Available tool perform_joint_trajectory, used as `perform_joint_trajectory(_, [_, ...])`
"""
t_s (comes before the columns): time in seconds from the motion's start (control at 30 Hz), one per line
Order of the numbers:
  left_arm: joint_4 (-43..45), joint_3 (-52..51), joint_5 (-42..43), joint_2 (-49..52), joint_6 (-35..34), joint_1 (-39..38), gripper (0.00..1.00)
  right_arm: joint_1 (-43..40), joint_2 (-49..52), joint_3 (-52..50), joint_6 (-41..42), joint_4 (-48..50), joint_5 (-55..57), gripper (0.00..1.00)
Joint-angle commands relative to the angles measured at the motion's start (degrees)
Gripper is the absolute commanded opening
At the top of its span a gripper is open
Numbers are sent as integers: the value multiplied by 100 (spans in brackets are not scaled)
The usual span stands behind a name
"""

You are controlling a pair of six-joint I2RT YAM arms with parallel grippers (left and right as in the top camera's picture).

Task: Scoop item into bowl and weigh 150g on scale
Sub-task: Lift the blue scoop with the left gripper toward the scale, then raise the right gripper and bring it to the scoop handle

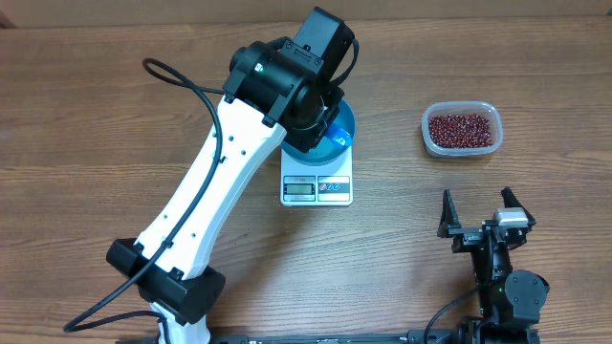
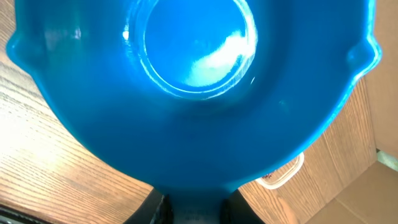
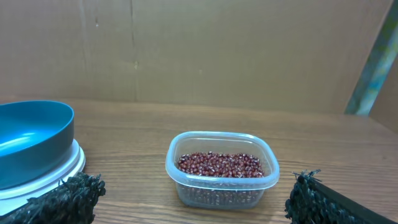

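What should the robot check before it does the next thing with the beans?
1. Bowl sitting on scale: ok, it looks set down.
2. Bowl empty inside: ok.
3. Left jaws clear of the bowl: ok, they are closed on a blue scoop's handle above it.
4. Right jaws open and holding nothing: ok.
5. Beans all inside the tub: ok.
6. Scale showing zero: cannot tell, the display is too small to read.

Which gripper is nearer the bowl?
Left. The left gripper is shut on the handle of a blue scoop, over the scale; the right gripper stands open, well off to the bowl's right.
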Motion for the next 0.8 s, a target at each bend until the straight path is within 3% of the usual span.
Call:
perform_joint_trajectory(0.0, [-11,85,-15,-61,-227,-31,4,-11,-68,-59,70,164,-87,100])
perform_joint_trajectory(0.13, [-11,85,-13,-61,-227,-33,4,-11,-68,-22,1250,494,-776,100])
perform_joint_trajectory(0.3, [-11,85,-13,-61,-227,-31,4,-11,-66,315,2190,188,-1491,100])
perform_joint_trajectory(0.53, [-35,85,11,-61,-225,-33,4,-11,136,1388,2433,-782,-1781,100])
perform_joint_trajectory(0.77, [-101,85,79,-61,-227,-31,4,-11,1364,2605,3095,-1185,-2597,100])
